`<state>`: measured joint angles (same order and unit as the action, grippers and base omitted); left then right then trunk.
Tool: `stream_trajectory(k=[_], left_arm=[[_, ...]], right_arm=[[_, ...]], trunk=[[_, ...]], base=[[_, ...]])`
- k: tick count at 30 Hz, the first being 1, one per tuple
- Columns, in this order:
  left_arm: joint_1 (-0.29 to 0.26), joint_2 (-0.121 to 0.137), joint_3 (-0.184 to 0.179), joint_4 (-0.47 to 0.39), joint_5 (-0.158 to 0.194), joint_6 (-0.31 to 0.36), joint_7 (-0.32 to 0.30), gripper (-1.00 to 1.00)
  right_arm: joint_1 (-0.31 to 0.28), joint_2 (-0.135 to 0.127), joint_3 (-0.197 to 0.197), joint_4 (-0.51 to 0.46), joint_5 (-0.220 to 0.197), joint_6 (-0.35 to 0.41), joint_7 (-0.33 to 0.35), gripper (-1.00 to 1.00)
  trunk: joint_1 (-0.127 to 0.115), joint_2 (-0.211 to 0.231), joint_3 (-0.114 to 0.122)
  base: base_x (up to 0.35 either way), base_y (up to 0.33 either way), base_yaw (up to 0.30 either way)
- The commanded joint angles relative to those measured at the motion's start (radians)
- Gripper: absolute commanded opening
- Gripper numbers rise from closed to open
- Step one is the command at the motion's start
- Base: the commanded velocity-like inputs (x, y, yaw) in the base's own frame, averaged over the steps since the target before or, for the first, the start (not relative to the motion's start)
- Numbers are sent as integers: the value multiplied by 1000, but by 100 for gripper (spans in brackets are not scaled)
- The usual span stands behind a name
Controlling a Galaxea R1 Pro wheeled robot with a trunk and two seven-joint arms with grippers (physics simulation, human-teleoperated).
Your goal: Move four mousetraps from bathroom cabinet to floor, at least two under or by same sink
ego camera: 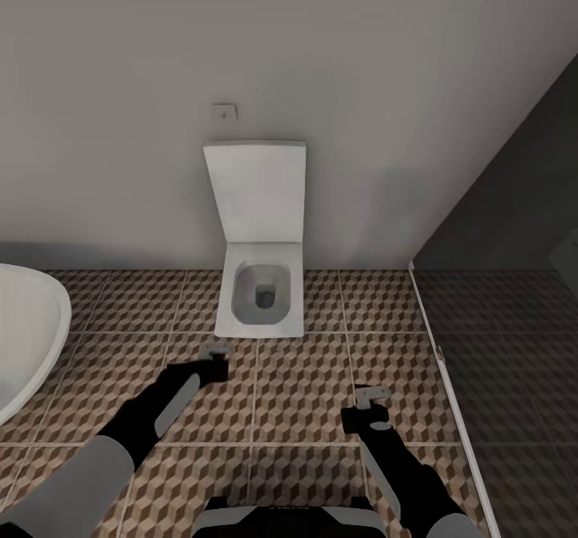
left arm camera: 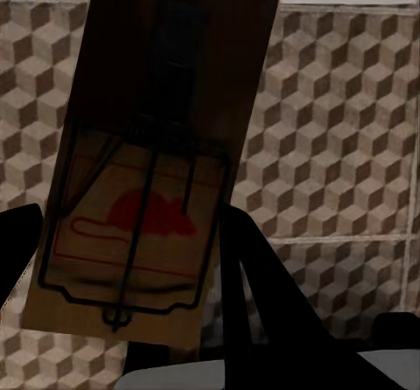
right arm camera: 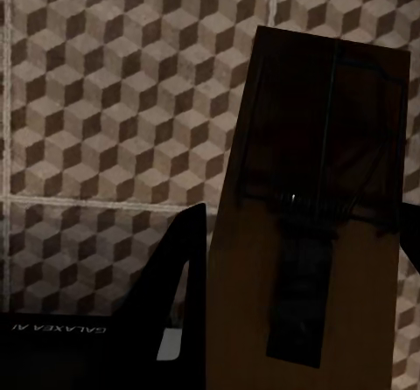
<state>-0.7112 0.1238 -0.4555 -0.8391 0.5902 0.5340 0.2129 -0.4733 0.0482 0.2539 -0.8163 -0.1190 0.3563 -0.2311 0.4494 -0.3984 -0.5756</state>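
Observation:
Both arms reach forward over the cube-patterned bathroom floor (ego camera: 305, 377). My left gripper (ego camera: 213, 359) is shut on a mousetrap (ego camera: 215, 350), which the left wrist view shows as a brown board (left arm camera: 157, 163) with a dark wire bar and a red mouse print, held between dark fingers (left arm camera: 258, 294). In my right gripper (ego camera: 372, 404), also shut, is a second mousetrap (ego camera: 373, 394). The right wrist view shows that board (right arm camera: 315, 233) close up, with the finger (right arm camera: 179, 268) beside it. Both traps hang above the tiles. The cabinet is out of view.
A square white toilet (ego camera: 261, 281) with its lid up stands against the grey wall straight ahead. The oval white sink's rim (ego camera: 24, 337) curves in at the left. A pale threshold strip (ego camera: 437, 353) separates the darker shower tiles (ego camera: 514, 345) at the right.

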Motion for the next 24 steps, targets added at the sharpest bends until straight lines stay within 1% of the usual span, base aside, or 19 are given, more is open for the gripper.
stream_trajectory(k=[1,5,10,13,18,24], left_arm=[[-1,3,-5,-6,9,4,7,-100],[-1,6,-5,-10,9,6,7,-100],[-1,4,-5,6,10,2,5,-100],[-1,-1,-6,22,10,1,5,-100],[-1,-24,-6,49,10,0,5,-100],[-1,-30,-6,56,10,-2,3,-100]], right_arm=[[-1,-1,4,-2,-13,2,-7,-100],[-1,-1,4,-11,-13,0,-6,-100],[0,-7,4,-65,-13,0,-7,-100],[0,-8,4,-79,-13,0,-8,-100],[-1,-7,4,-85,-13,1,-8,-100],[-1,-5,4,-87,-14,1,-8,-100]], trunk=[[1,-2,-1],[1,-2,-1],[1,-2,-1],[1,-2,-1],[1,-2,-1],[1,-2,-1]], base=[[0,0,0],[0,0,0],[0,0,0],[0,0,0],[0,0,0],[0,0,0]])
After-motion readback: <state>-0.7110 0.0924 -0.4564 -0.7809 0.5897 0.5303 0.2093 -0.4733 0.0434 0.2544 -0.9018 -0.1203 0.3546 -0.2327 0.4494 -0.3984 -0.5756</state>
